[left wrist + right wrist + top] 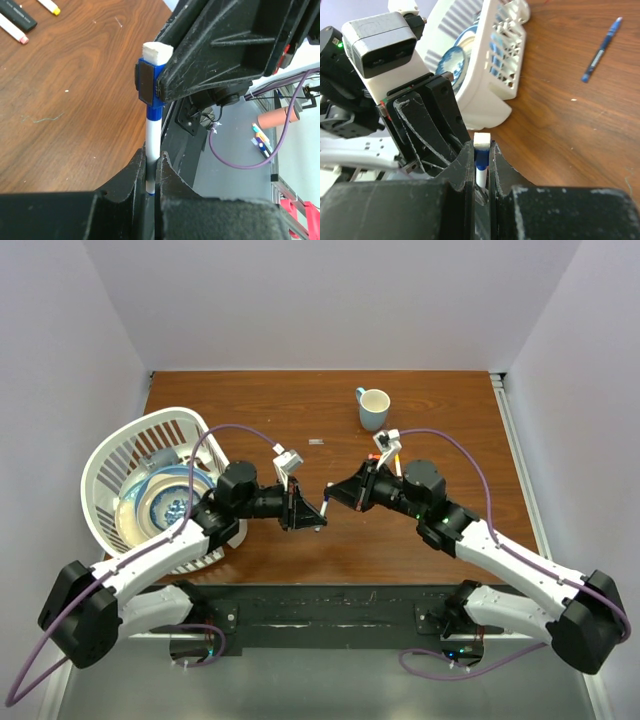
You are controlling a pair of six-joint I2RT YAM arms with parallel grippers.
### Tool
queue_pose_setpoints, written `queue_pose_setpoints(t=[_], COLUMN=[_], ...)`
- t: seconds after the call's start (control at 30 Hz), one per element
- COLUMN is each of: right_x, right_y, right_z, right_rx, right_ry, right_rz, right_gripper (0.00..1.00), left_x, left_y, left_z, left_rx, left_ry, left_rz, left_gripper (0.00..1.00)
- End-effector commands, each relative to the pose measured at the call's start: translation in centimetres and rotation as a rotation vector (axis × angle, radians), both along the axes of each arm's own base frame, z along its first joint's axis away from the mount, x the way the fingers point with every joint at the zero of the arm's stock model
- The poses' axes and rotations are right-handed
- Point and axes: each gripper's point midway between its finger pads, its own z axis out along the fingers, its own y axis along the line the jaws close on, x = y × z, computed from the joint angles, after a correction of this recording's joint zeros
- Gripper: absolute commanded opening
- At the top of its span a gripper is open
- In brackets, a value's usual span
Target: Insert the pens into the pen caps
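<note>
Alignment is deciding this step: the left gripper [151,161] is pinching the white pen [152,136] low on its barrel, and the right gripper [480,154] is clamping the blue cap [149,92] over its tip, both meeting above the table [75,80]. The cap is looking nearly seated, so pushing straight along the barrel should finish it without bending.

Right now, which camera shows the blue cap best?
Left wrist: the blue cap shows full length, side-on, fitted over the white pen. Right wrist shows only its white-tipped top poking from the right gripper. Top external: too small to make out.
</note>
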Motion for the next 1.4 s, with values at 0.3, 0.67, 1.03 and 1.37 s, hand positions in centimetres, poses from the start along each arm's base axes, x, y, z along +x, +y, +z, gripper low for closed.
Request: queue_pose_setpoints(t=[0.3, 0.67, 1.03, 1.37], right_x=[-7.5, -9.8, -14.3, -11.6], right_y=[1.9, 2.8, 4.1, 4.2], right_z=[-8.9, -12.5, -12.2, -9.4], right_rx=[-0.176, -0.297, -0.321, -0.329], right_ry=[0.172, 0.196, 0.161, 0.085], right_rz=[0.169, 0.182, 0.441, 0.306], right_gripper=[0.0, 0.0, 0.0, 0.0], left_x=[10.2, 13.3, 8.4, 8.3], left_y=[0.4, 1.8, 1.9, 2.2], left_z=[5.9, 5.8, 9.2, 8.6], left_rx=[-0.029, -0.02, -0.203, -0.173], left_ry=[-0.263, -0.261, -0.378, -0.365], left_rz=[0.275, 0.366, 0.235, 0.242], left_gripper=[0.0, 0.0, 0.0, 0.0])
